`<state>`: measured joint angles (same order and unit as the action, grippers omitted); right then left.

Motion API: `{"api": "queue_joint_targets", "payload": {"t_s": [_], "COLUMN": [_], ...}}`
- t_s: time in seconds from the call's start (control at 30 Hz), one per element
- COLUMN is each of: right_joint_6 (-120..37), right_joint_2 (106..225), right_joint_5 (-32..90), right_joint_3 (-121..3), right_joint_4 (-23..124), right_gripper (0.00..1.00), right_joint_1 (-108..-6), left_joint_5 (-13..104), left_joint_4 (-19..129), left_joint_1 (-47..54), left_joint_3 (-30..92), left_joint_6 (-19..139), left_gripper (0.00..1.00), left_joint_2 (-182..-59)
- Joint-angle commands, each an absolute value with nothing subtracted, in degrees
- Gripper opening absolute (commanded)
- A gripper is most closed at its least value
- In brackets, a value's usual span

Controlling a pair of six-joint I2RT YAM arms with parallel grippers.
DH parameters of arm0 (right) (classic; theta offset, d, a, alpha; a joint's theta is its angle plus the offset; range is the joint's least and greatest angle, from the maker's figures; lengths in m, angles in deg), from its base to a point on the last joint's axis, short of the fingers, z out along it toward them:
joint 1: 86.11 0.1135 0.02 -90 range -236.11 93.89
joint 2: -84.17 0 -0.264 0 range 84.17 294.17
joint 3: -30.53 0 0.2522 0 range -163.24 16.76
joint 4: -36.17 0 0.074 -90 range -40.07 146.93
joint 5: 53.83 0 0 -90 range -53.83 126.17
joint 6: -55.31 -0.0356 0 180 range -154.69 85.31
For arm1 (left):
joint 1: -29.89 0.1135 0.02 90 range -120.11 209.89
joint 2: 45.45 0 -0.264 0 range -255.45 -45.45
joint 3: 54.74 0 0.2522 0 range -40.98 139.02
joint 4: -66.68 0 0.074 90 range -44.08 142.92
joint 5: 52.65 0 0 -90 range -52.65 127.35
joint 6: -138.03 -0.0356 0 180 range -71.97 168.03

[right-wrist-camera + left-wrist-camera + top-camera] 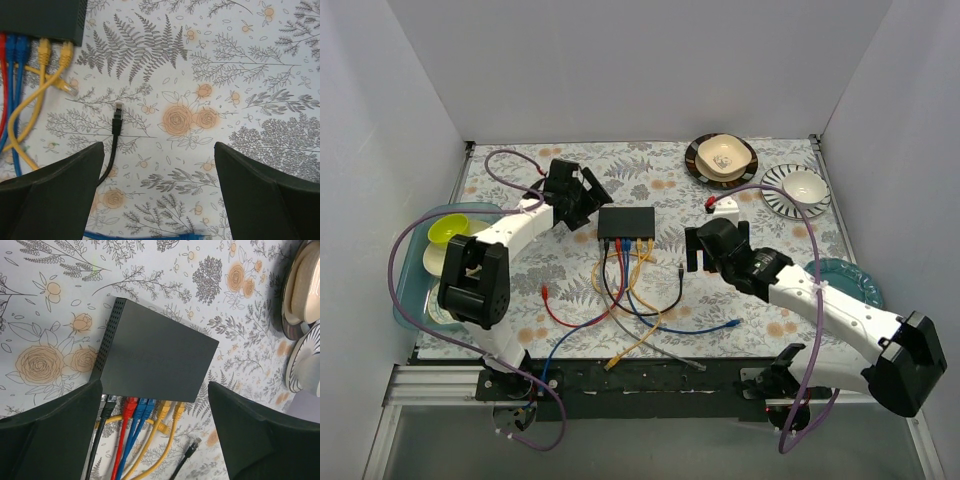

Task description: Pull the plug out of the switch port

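Observation:
The dark-grey switch [627, 221] lies flat on the floral cloth at mid-table, and also shows in the left wrist view [155, 352]. Its near edge holds a black plug [106, 407], a red plug [129, 407], two blue plugs [144, 407] and two yellow plugs [171, 410]. A loose black plug [118, 111] lies unplugged to the right of the switch. My left gripper [595, 205] is open and empty, hovering at the switch's left side. My right gripper [700, 260] is open and empty, right of the loose plug [159, 150].
Cables trail from the switch toward the near edge, with loose red [548, 292], blue [732, 324] and yellow [610, 365] ends. A tan bowl on a dark plate [725, 157], a white bowl on a striped plate [800, 186], a teal plate [850, 280] and a green bowl [448, 230] stand around.

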<state>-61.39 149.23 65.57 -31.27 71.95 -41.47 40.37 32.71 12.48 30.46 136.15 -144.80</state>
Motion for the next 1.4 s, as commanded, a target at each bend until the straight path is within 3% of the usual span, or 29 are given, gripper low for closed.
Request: {"api": "queue_joint_targets", "payload": {"t_s": [0.0, 0.03, 0.13, 0.17, 0.27, 0.4, 0.5, 0.57, 0.67, 0.87, 1.37], "right_joint_6": [-60.7, -62.8, -60.2, -59.7, -59.8, -62.0, -65.4, -69.6, -73.6, -79.3, -85.7], "right_joint_2": [151.2, 151.5, 152.6, 152.8, 154.6, 165.4, 173.1, 175.7, 178.8, 186.0, 198.8], "right_joint_5": [78.0, 79.5, 64.1, 55.5, 45.6, 40.5, 30.7, 24.6, 19.6, 10.2, 6.0], "right_joint_3": [-34.5, -34.4, -35.7, -35.4, -32.8, -36.2, -39.6, -37.8, -35.3, -36.0, -40.4], "right_joint_4": [76.4, 76.9, 72.8, 67.3, 55.5, 52.6, 47.9, 42.8, 33.9, 23.2, 20.2], "right_gripper": [0.99, 0.99, 0.98, 0.97, 0.95, 0.92, 0.87, 0.78, 0.66, 0.58, 0.53], "right_joint_1": [-39.4, -39.9, -43.0, -43.0, -43.1, -46.1, -49.7, -52.2, -54.8, -58.8, -61.1], "left_joint_5": [39.0, 38.1, 36.7, 37.3, 39.1, 40.1, 42.5, 44.2, 48.1, 52.1, 56.9], "left_joint_4": [40.0, 41.8, 43.3, 43.0, 43.3, 44.1, 45.3, 45.6, 45.6, 48.7, 48.7], "left_joint_1": [9.5, 7.9, 7.0, 7.0, 7.0, 7.1, 7.1, 7.4, 8.3, 10.4, 10.6], "left_joint_3": [25.7, 24.4, 23.6, 24.8, 26.5, 29.9, 30.9, 30.7, 31.3, 31.1, 32.7], "left_joint_6": [133.9, 133.2, 132.2, 132.1, 131.0, 128.0, 124.4, 123.5, 122.9, 124.5, 130.1], "left_gripper": [0.86, 0.85, 0.85, 0.85, 0.84, 0.81, 0.70, 0.57, 0.45, 0.42, 0.41], "left_joint_2": [-139.0, -138.0, -136.4, -136.8, -138.9, -142.6, -145.4, -146.9, -150.0, -152.5, -159.1]}}
